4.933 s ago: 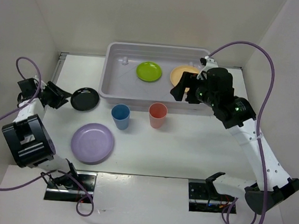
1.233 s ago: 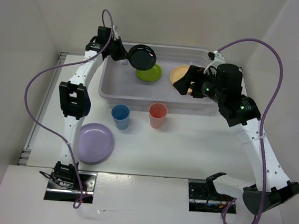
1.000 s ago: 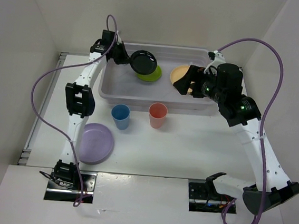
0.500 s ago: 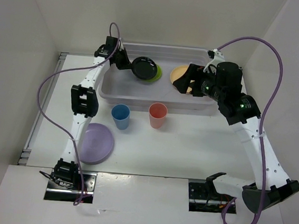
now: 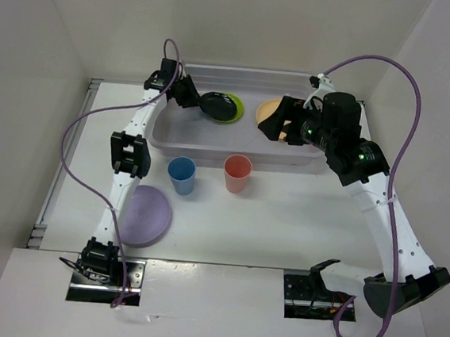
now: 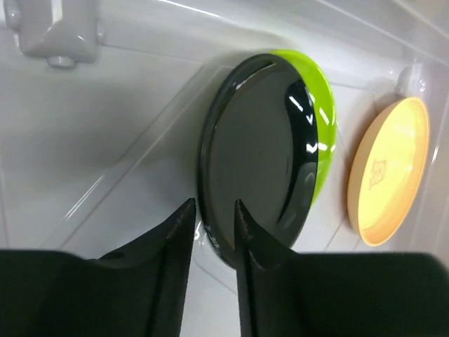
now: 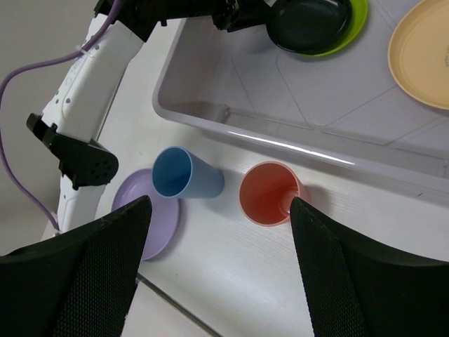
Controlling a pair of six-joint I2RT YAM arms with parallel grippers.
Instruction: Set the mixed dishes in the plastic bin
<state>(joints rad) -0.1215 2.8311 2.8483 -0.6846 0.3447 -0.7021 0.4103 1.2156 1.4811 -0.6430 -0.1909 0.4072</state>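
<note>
Left gripper (image 6: 212,207): pinching lower rim of small black plate (image 6: 256,154), centre frame. Plate extends from the jaws toward upper right, overlapping lime-green plate (image 6: 321,119) inside plastic bin (image 6: 98,133); contact unclear. Right gripper (image 7: 217,205): spread, empty.

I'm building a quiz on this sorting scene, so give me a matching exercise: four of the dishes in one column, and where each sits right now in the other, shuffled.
1. black plate
2. yellow-orange plate
3. lavender plate
4. coral-red cup

A. flat on the table, partly under the left arm
B. pinched at its rim by the left gripper, over the lime-green plate
C. upright on the table, just in front of the bin
D. lying in the bin, nothing on it

Pairs: 1-B, 2-D, 3-A, 4-C.
</note>
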